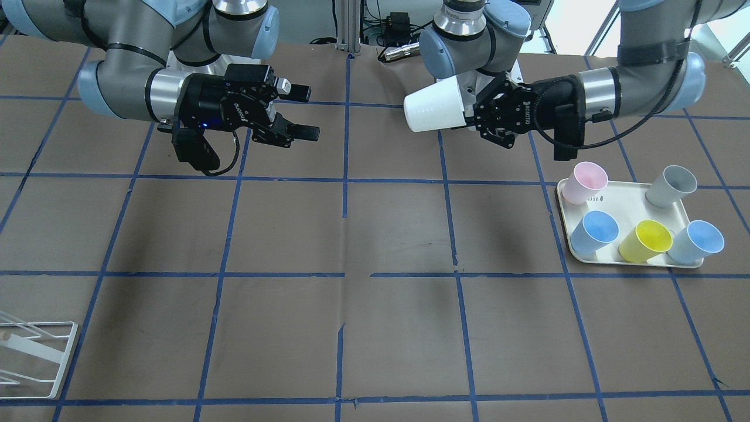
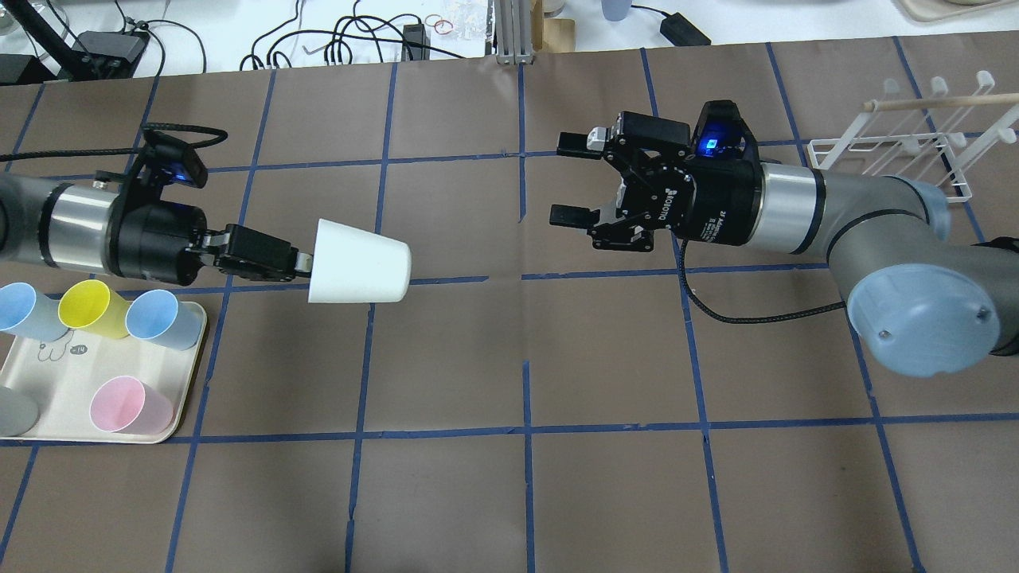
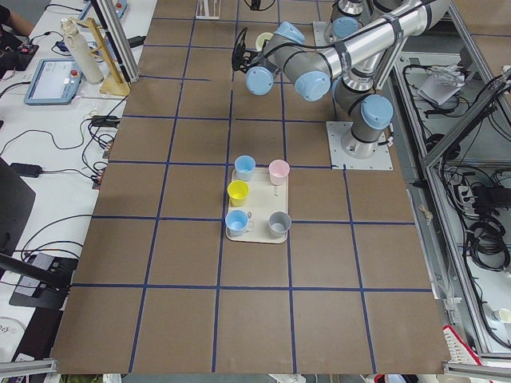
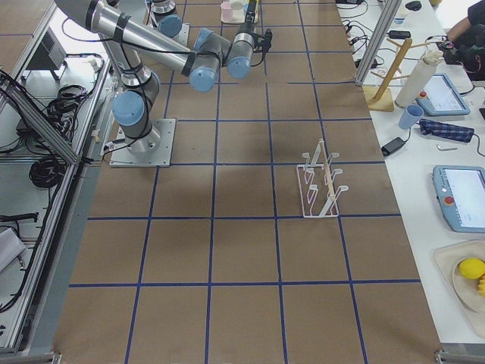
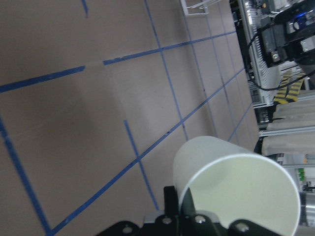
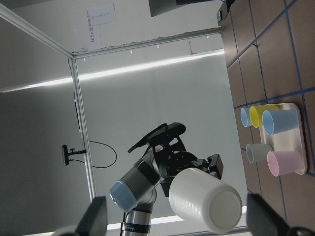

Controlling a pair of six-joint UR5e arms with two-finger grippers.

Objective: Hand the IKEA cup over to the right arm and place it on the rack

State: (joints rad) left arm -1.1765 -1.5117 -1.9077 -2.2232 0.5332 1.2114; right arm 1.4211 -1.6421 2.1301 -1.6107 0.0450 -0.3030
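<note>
1. Overhead exterior view: two robot grippers face each other above a brown desk (image 2: 605, 334) marked into squares with blue tape.
2. One IKEA cup (image 2: 360, 263), nearly white, is held in the air on its side by the left gripper (image 2: 301, 264). The gripper's fingers are clamped on the cup's rim, and the closed base points across at the other gripper.
3. The right gripper (image 2: 561, 179) hangs opposite at about the same height. Its two fingers (image 2: 575, 145) are spread wide apart, with a clear gap between them and the cup.
4. One cream tray (image 2: 48, 414) lies on the desk near the left gripper. It carries five upright cups: two blue cups (image 2: 163, 318), one yellow cup (image 2: 89, 306), one pink cup (image 2: 127, 402) and one grey cup (image 2: 14, 410).
5. One white wire rack (image 2: 892, 151) stands on the desk beyond the right arm (image 2: 860, 211), well apart from the cup and the tray.
</note>
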